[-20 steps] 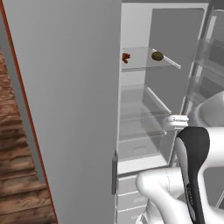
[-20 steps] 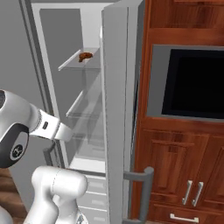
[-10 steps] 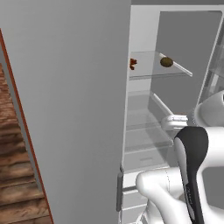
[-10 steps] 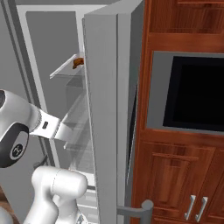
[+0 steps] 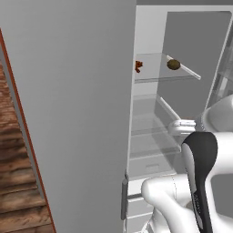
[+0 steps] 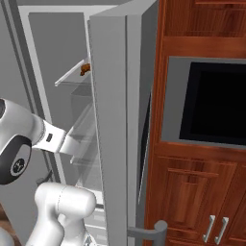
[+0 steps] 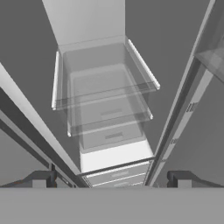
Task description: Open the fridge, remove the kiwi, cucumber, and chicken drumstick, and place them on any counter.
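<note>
Fridge (image 5: 150, 136) doors stand open and our base has rolled closer. Kiwi (image 5: 173, 64) and chicken drumstick (image 5: 138, 66) sit on the top shelf (image 5: 182, 73), at twelve o'clock. Our hand (image 7: 111, 186) is spread apart and empty, so picking comes next.

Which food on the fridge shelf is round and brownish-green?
The kiwi, sitting right of the chicken drumstick on the top glass shelf. The drumstick is reddish-brown and lumpy.

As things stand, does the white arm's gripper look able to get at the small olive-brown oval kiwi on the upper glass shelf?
Probably yes. The light-grey fridge stands open, and the small olive-brown kiwi lies exposed on the clear glass shelf with nothing in front of it. The gripper has its fingers spread and points at the lower shelves, so it must rise first.
</note>
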